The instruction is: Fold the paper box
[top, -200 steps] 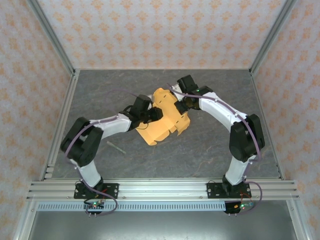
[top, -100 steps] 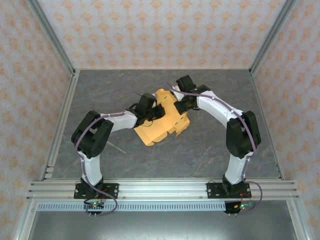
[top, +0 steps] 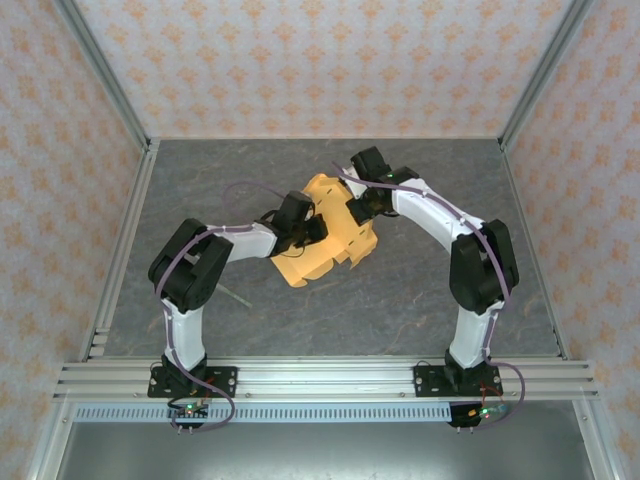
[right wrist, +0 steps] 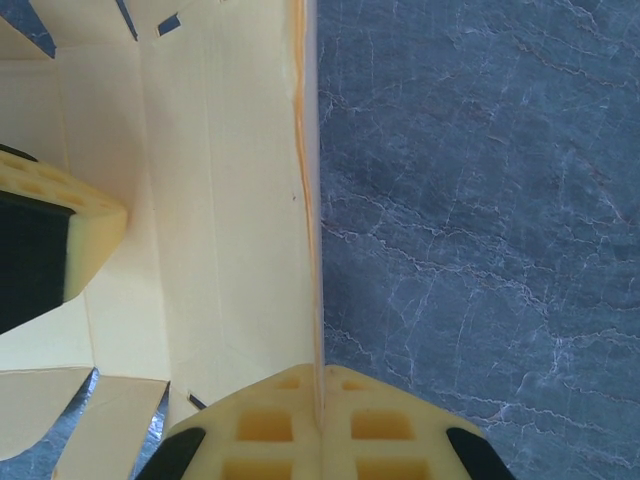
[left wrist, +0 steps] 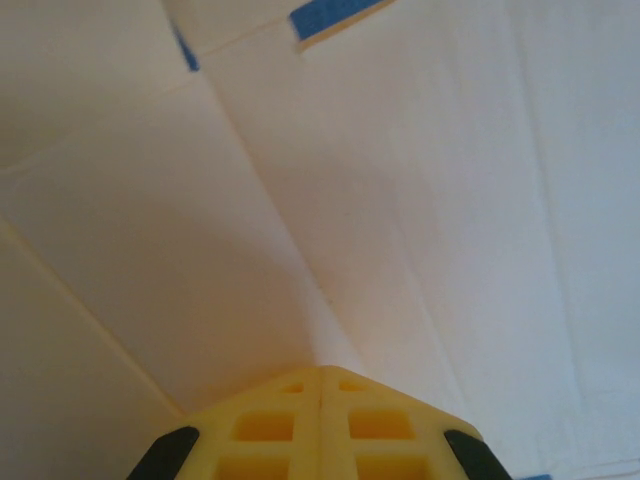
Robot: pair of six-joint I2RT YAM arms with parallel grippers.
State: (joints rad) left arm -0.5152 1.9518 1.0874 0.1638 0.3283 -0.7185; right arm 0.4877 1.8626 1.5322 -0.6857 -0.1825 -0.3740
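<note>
Looking down from above, we see the paper box (top: 335,245) near the middle of the dark marbled desk (top: 430,290). It is an orange-yellow sheet with notched flaps, partly lifted and caught between the two arms. The left hand (top: 316,228) reaches in from the left side of the sheet and the right hand (top: 352,208) meets it from the far right corner, so the two are near each other across the paper. In the left wrist view the left hand (left wrist: 320,385) has its yellow pads pressed together, and a crease of the paper box (left wrist: 350,200) runs slantwise past their tips; we read that as a press on the sheet. In the right wrist view the right hand (right wrist: 320,385) is clamped, with the upright edge of the paper box (right wrist: 230,200) nipped between its pads and the bare desk (right wrist: 480,200) to the right. A fingertip (right wrist: 85,235) of the left hand presses the inner face of the paper there. A thin pale strip (top: 232,295) lies on the desk beside the left arm, apart from the box.
</note>
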